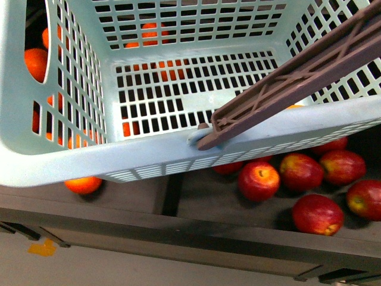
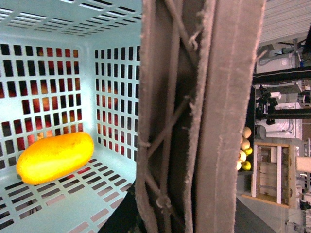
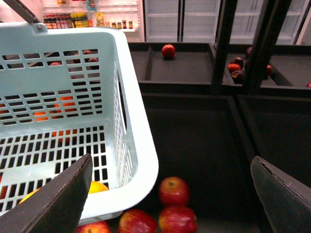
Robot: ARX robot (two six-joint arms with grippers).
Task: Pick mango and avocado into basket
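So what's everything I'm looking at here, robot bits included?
basket: one, light teal, over the fruit bins
handle: one seen, brown, raised across the basket's right side
mango: one, orange-yellow, lying on the basket floor
apples: several, red, in the dark bin below and right of the basket
orange fruits: several, below and behind the basket at left, mostly seen through its slots
avocado: none seen
right gripper: one, dark, open and empty, beside the basket above the apples
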